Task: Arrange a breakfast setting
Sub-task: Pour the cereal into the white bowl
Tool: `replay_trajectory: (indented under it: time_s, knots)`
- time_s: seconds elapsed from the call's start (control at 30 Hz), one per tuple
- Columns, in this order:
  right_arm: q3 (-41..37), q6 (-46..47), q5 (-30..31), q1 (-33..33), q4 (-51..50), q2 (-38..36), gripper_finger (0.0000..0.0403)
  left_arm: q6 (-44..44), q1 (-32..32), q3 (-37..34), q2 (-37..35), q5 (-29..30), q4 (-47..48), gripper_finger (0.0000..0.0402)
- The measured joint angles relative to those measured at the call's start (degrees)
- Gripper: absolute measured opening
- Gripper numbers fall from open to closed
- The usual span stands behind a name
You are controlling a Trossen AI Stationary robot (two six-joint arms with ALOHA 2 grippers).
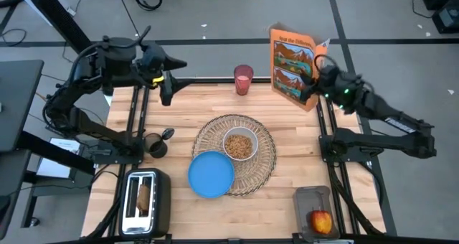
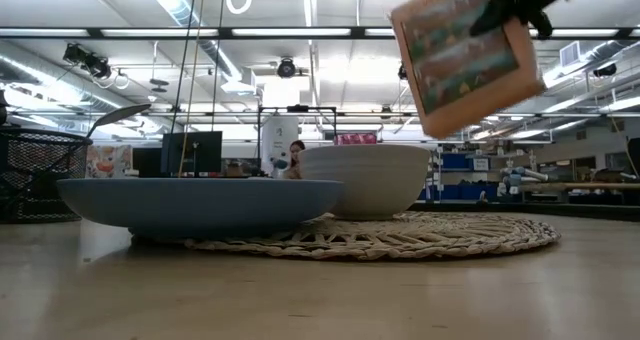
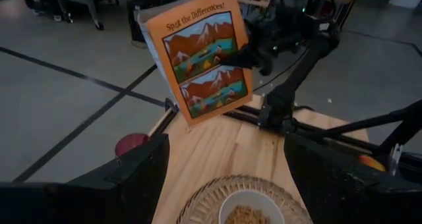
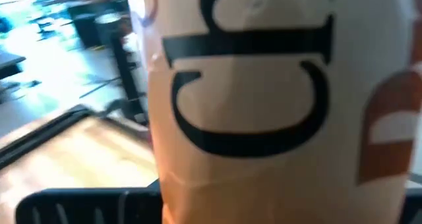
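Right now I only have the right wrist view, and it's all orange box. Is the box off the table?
Observer: Yes. The right gripper holds the orange cereal box in the air at the table's far right corner.
Operator: Is there cereal in the bowl?
Observer: Yes, the white bowl on the wicker placemat has brown cereal in it.
Operator: Where is the left arm?
Observer: The left gripper hangs open over the far left of the table, holding nothing.
Operator: Has the toast been served?
Observer: No. The toast slice sits in the toaster, and the blue plate is bare.
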State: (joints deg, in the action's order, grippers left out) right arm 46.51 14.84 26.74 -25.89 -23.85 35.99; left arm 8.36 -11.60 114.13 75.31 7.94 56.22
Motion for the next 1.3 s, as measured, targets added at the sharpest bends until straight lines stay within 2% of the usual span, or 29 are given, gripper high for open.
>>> replay_trajectory:
  time_s: [0.3, 0.57, 0.67, 0.9, 1.1, 1.2, 1.3]
  knots:
    - [-18.06, 1.6, 24.5, 4.17, 12.64, -1.9, 0.0079, 1.76, 0.0, 0.0, 0.0, -0.01, 3.07, 0.0306]
    - [-29.96, 4.01, 31.68, 3.04, 25.27, -0.7, 0.0079, 1.94, 0.0, 0.0, 0.02, -0.04, 4.0, 0.0306]
    - [-33.62, 1.48, 32.27, 1.48, 32.52, -0.11, 0.0079, 1.86, 0.0, 0.0, 0.02, -0.04, 4.0, 0.0306]
    - [-39.46, 0.3, 27.09, -3.57, 42.44, 2.94, 0.0079, 1.93, 0.0, 0.0, 0.02, -0.04, 4.01, 0.0306]
    - [-38.01, -1.97, 24.95, -5.35, 42.05, 3.69, 0.01, 1.99, 0.0, 0.0, 0.02, -0.03, 4.03, 0.0306]
    - [-36.85, -5.45, 23.96, -5.72, 41.38, 3.72, 0.0124, 2.25, 0.0, 0.0, 0.02, -0.04, 4.0, 0.0306]
    - [-35.35, -5.02, 22.97, -5.8, 38.53, 3.76, 0.0155, 2.78, 0.0, 0.0, 0.02, -0.04, 4.02, 0.0306]
